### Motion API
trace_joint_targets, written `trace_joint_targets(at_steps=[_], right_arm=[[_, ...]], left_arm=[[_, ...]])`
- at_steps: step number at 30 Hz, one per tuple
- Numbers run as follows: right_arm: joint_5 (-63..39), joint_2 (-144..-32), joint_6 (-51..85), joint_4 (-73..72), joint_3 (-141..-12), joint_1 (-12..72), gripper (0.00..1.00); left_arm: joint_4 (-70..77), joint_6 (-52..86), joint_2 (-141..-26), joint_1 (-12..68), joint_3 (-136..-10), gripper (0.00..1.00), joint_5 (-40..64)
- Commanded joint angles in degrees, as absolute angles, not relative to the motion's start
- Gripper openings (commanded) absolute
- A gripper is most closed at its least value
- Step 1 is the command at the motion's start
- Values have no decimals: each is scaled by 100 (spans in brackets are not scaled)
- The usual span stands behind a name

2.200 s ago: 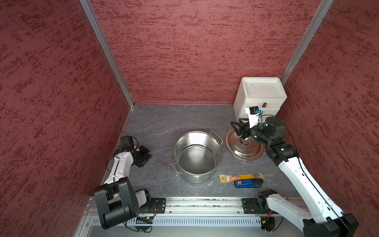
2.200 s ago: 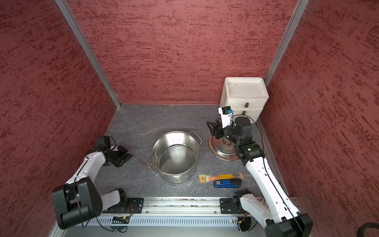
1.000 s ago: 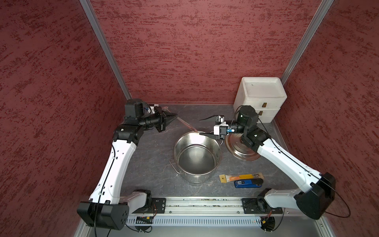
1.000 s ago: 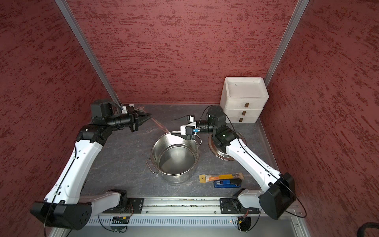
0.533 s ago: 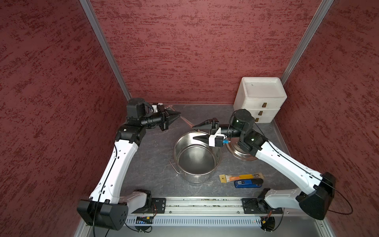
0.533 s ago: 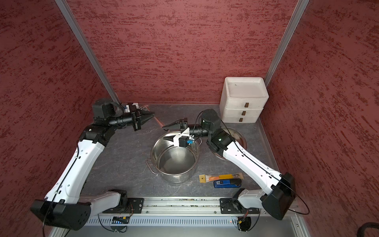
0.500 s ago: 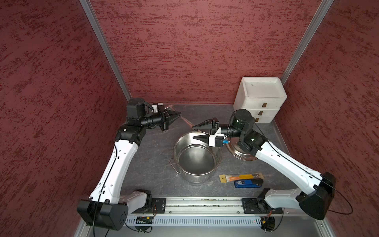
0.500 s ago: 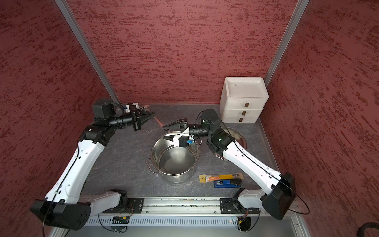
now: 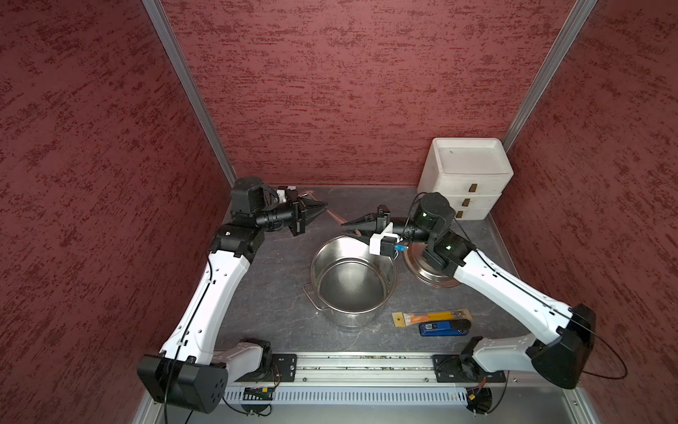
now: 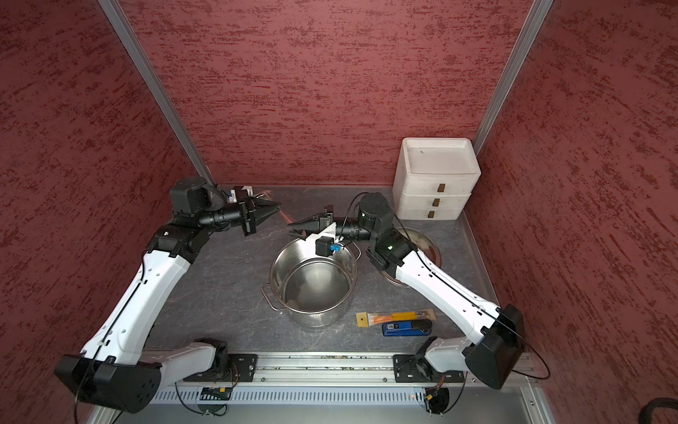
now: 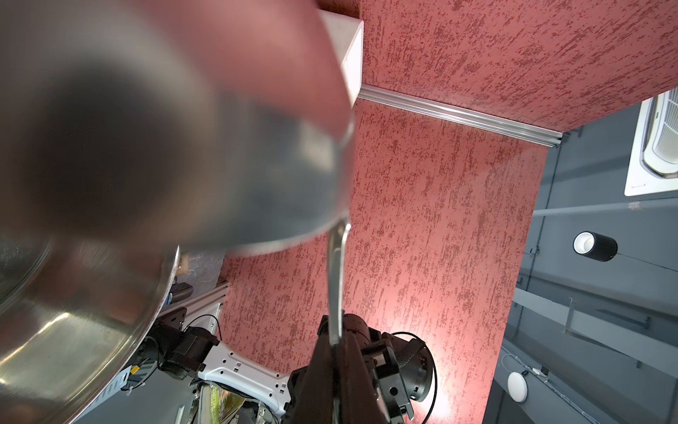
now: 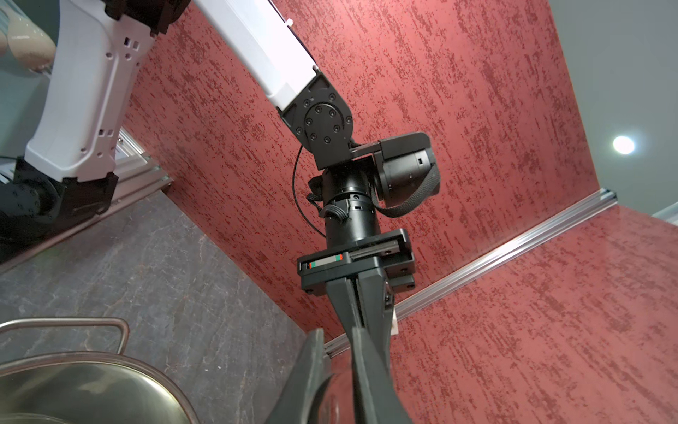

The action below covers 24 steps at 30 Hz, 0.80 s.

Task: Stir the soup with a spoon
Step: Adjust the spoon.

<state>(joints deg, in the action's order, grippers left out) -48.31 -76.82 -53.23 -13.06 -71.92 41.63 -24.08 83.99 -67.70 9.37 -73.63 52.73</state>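
My left gripper (image 9: 324, 212) (image 10: 279, 212) hangs above the table behind the steel pot (image 9: 350, 315), shut on the thin handle of the spoon (image 11: 335, 293). The spoon's round bowl (image 11: 183, 128) looms large and blurred in the left wrist view. My right gripper (image 9: 344, 224) (image 10: 290, 223) points at the left one, tip to tip, over the pot's far rim. Its jaws stand close around a shiny curved metal part of the spoon (image 12: 330, 396). A sliver of handle (image 9: 334, 215) shows between the two grippers. The pot's inside is bare shiny metal; I cannot make out any soup.
The pot's lid (image 9: 433, 271) lies right of the pot, partly under my right arm. White drawers (image 9: 466, 180) stand at the back right. An orange-and-yellow packaged tool (image 9: 431, 317) and a blue-and-black gadget (image 9: 444, 328) lie front right. Red walls enclose three sides.
My right gripper's jaws, wide open half a second ago, have closed at the left gripper's tips. Before that, the left arm lifted the spoon off the table and the right arm swung over from the lid.
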Motion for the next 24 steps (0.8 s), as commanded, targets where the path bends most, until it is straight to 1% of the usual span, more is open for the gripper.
trace_joint_targets(at_steps=[1, 4, 5, 9, 11, 12, 15, 18, 21, 24], right_arm=[[-4758, -7653, -4883, -1558, -7267, 4210, 0], [-4597, -7616, -4586, -1590, -7247, 4208, 0], [-4466, -7595, -4394, -1668, -7224, 4210, 0], [-3748, -7466, -3709, -1761, -7235, 4205, 0], [-3164, -7414, -3324, -1530, -7342, 4210, 0], [-2848, -7373, -3213, -1357, -7418, 4210, 0], [-2065, -7302, -2887, -744, -7728, 4209, 0], [-1696, -7222, -2603, 173, -8122, 4212, 0], [-1651, -7013, -2354, 1026, -8430, 4202, 0], [-1787, -6722, -2310, 2080, -8704, 4200, 0]], left_arm=[[-2082, 8227, -6637, 995, -7218, 0, 5365], [-2042, 8233, -6631, 993, -7236, 0, 5358], [-2047, 8218, -6630, 994, -7254, 7, 5359], [-2410, 7756, -6584, 998, -7493, 69, 5349], [-2820, 7382, -6474, 993, -7648, 92, 5277], [-2977, 7192, -6379, 998, -7688, 99, 5227], [-3386, 6845, -5943, 972, -7618, 100, 5088], [-4054, 6509, -5340, 846, -7481, 100, 4807], [-5368, 5936, -4864, 669, -7480, 100, 4254], [-7096, 5366, -4580, 650, -7568, 100, 3382]])
